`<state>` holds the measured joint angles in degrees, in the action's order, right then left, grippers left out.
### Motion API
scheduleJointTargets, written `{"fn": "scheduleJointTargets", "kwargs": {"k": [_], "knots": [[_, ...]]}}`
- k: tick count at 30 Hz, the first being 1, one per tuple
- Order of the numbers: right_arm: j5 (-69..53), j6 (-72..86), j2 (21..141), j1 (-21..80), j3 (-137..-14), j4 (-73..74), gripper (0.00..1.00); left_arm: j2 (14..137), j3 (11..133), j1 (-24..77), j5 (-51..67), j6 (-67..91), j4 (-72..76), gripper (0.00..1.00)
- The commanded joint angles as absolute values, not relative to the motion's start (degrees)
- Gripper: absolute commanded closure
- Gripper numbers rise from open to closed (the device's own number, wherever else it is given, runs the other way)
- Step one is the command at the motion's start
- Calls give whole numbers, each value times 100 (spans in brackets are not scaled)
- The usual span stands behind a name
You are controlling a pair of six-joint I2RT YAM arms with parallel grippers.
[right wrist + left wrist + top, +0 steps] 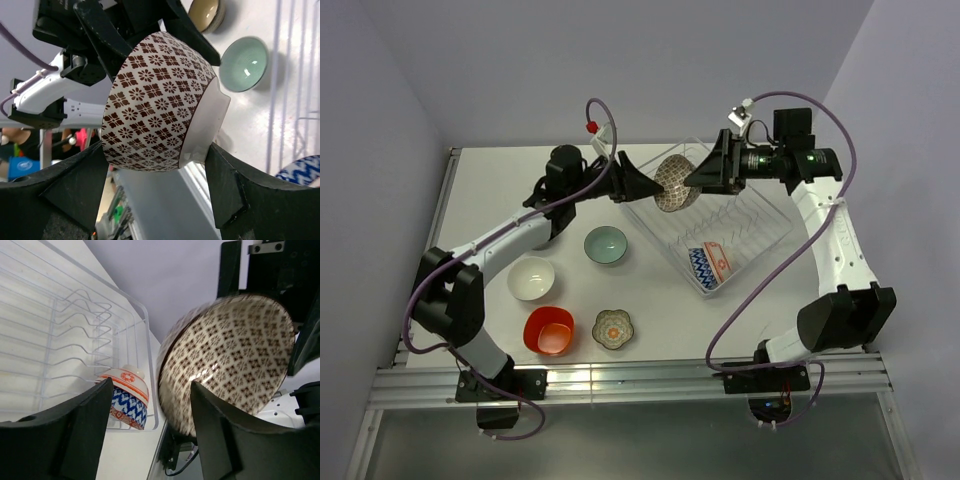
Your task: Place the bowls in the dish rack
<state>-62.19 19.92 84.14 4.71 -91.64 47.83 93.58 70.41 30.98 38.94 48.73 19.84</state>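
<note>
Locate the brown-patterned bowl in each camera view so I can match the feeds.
Top external: brown-patterned bowl at upper centre, over the dish rack's far corner.
Left wrist: right of centre, its inside facing the camera.
Right wrist: centre, its patterned outside showing.
Shared landmark: the blue zigzag bowl in the rack, seen in all three views.
</note>
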Motion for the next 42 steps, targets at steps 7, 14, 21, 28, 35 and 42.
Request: {"fn": "scheduleJointTargets", "kwargs": {"k": [7,14,21,28,35,42], "knots": [[-5010,-1316,8482,35,-10406,7311,100,8763,7225,2716,3947,3947,1389,1],[-3333,-2407,8086,-562,-9907,7524,100,8342,6970,2610,3718,3384,1020,0],[-2409,-2856,7945,-571,-9176,7321,100,8288,6873,2593,3718,3252,879,1],[-2040,-2883,7980,-519,-8579,6812,100,8332,6943,2575,3656,3155,765,1],[-2092,-2883,8059,-369,-8262,6417,100,8358,6917,2566,3647,3173,791,1],[-2057,-2971,8253,-220,-8174,6275,100,8472,7084,2566,3604,3129,729,0]]}}
